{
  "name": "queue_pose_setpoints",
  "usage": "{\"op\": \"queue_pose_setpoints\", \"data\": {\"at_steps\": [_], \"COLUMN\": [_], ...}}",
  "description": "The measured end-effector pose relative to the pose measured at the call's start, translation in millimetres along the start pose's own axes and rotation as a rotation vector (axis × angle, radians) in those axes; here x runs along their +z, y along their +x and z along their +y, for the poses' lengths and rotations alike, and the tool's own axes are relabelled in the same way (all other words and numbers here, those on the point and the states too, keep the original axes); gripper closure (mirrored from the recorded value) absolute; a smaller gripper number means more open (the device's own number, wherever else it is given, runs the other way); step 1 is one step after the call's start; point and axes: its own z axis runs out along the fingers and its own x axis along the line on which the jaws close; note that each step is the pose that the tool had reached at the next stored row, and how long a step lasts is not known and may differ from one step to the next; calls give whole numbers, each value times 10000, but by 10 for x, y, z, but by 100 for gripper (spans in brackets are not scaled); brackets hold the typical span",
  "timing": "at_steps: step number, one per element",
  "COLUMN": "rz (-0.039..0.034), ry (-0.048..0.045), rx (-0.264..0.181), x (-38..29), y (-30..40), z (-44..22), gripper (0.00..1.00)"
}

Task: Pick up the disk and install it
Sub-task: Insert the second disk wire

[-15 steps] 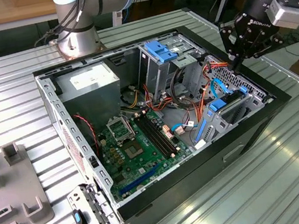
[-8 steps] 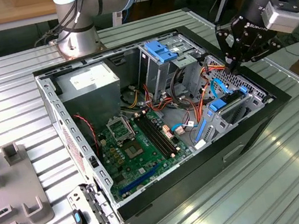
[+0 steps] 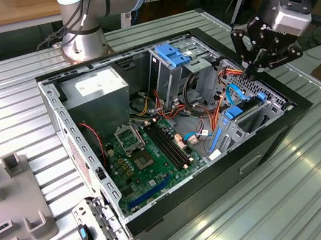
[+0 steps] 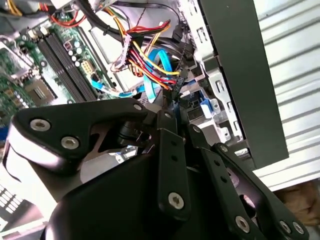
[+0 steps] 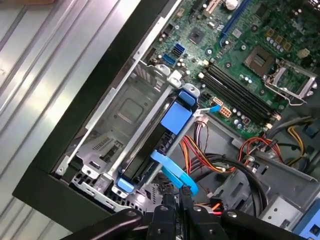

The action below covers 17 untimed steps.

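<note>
The disk (image 3: pixel 246 112), a dark drive with bright blue rails, lies inside the metal cage at the corner of the open computer case (image 3: pixel 297 110) on the exterior view's right. In the first wrist view the disk (image 5: pixel 175 119) sits lengthwise in the cage, with a blue ribbon cable (image 5: pixel 170 170) running off its end. My gripper (image 3: pixel 256 71) hangs just above that end of the cage, fingertips nearly closed. In both wrist views the gripper (image 5: pixel 176 196) (image 4: pixel 172 106) is nearly shut beside the blue cable, most likely holding a dark cable connector.
The case also holds a green motherboard (image 3: pixel 147 153), a silver power supply (image 3: pixel 96 87), a light-blue bracket (image 3: pixel 171 53) and bundles of coloured wires (image 3: pixel 200 119). A grey fixture (image 3: pixel 8 207) and a loose metal panel (image 3: pixel 95 229) lie on the ribbed table at the exterior view's left.
</note>
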Motion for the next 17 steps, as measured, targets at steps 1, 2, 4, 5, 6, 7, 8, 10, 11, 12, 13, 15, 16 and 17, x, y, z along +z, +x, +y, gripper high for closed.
{"op": "queue_pose_setpoints", "data": {"at_steps": [1, 2, 4, 5, 6, 7, 8, 10, 11, 12, 13, 15, 16, 17], "rz": [8, 20, 41, 48, 56, 66, 76, 76, 81, 82, 112, 140, 162, 174], "ry": [5, 13, 27, 31, 37, 45, 49, 52, 58, 66, 57, 57, 56, 56], "rx": [170, 414, 883, 1022, 1212, 1442, 1644, 1660, 1657, 1659, 1813, 2073, 2286, 2399], "x": [2, 5, 9, 11, 13, 15, 15, 16, 15, 20, 30, 37, 43, 46], "y": [0, 0, 1, 1, 1, 1, 1, -4, -19, -46, -46, -46, -45, -45], "z": [0, 0, 0, 0, 1, 1, 1, 9, 35, 80, 82, 83, 83, 83], "gripper": [84, 84, 84, 84, 84, 84, 84, 84, 84, 84, 84, 84, 84, 84]}}
